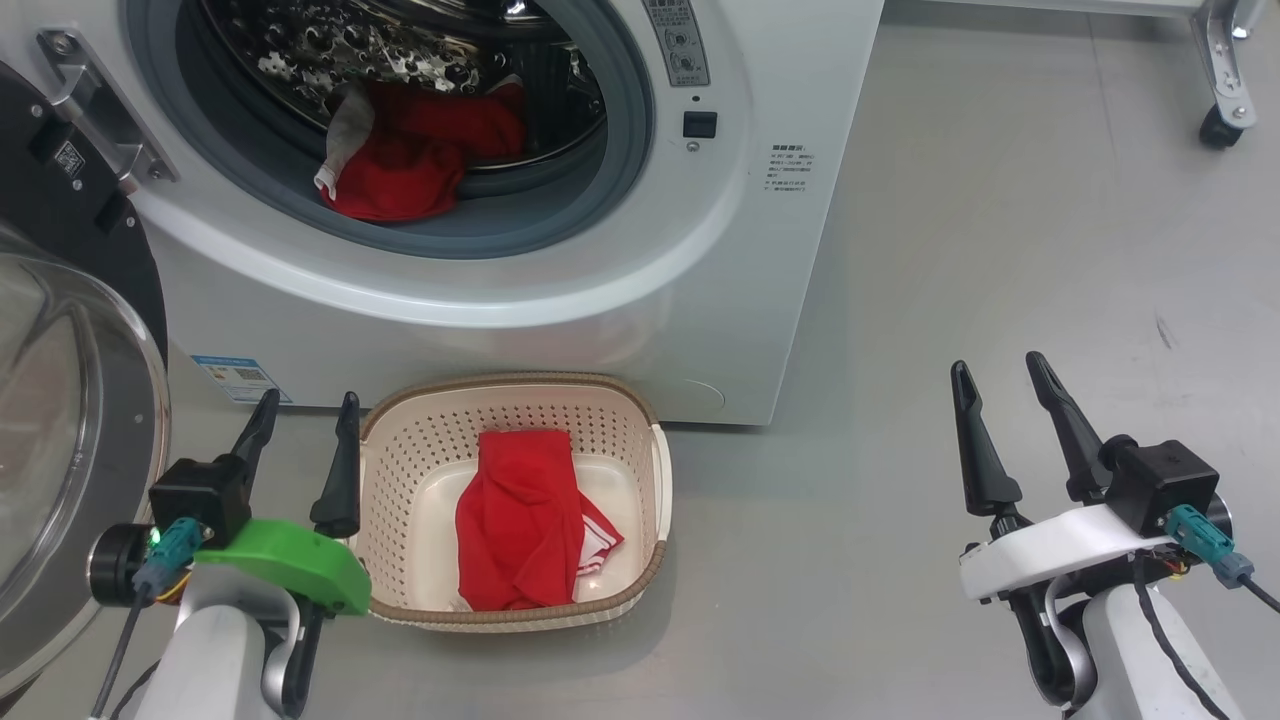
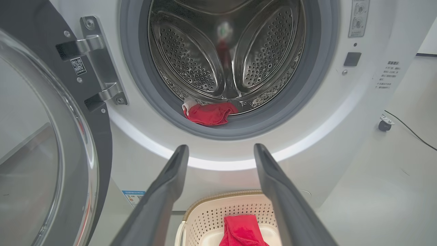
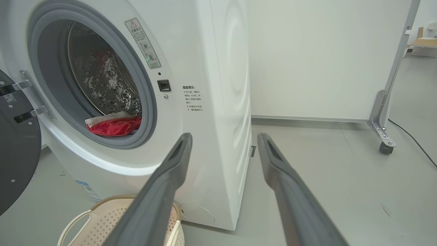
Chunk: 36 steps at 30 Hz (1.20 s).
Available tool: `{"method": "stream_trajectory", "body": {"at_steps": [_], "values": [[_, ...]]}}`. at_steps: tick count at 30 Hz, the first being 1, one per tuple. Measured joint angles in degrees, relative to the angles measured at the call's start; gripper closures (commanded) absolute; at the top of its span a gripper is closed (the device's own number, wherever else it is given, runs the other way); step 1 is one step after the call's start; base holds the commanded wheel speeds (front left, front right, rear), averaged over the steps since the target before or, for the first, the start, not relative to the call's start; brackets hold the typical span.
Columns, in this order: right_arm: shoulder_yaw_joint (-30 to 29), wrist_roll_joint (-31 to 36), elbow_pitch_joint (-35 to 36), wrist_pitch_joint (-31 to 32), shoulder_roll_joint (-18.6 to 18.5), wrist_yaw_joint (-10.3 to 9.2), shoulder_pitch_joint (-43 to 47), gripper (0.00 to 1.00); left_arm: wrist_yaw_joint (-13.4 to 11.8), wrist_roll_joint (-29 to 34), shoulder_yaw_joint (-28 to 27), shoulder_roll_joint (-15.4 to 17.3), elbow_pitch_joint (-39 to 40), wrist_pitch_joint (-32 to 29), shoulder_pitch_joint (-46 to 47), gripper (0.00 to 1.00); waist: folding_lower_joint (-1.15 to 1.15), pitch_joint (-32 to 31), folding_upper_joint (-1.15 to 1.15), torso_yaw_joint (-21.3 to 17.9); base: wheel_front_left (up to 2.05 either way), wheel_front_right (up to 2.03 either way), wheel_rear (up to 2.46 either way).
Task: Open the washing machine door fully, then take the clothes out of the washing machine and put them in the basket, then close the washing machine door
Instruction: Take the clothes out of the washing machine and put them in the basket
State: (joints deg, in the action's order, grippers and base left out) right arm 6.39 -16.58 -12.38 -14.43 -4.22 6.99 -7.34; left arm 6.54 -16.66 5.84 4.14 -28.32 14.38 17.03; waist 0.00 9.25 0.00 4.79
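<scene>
My left end effector (image 1: 308, 400) and right end effector (image 1: 995, 362) are wide open, empty. A bright red fabric garment (image 1: 400, 170) sits at the drum lip of the big white washing machine (image 1: 620, 300); a second red garment (image 1: 520, 520) is in the cream perforated basket (image 1: 510, 383) in front. I'd reach in low and pinch the bunched middle.

Long dark jaws top pale arms (image 1: 215, 650); the left wrist cover (image 1: 285, 565) is green, the right one (image 1: 1050, 548) white.

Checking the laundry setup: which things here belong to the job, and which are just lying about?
Job: big white front-loading washing machine; its round black glass-windowed door; red fabric clothes in the steel drum; red garment in the cream perforated plastic basket.
Lying about: wheeled metal frame leg; black floor cable.
</scene>
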Motion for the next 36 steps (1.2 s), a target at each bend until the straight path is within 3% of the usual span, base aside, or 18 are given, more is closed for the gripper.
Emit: {"method": "stream_trajectory", "body": {"at_steps": [36], "values": [[0.63, -0.02, 0.65, -0.01, 0.04, 0.00, 0.87, 0.00, -0.70, 0.35, -0.29, -0.20, 9.77, 0.07, -6.50, 0.00, 0.00, -0.73, 0.00, -1.06, 0.00, 0.00, 0.00]]}}
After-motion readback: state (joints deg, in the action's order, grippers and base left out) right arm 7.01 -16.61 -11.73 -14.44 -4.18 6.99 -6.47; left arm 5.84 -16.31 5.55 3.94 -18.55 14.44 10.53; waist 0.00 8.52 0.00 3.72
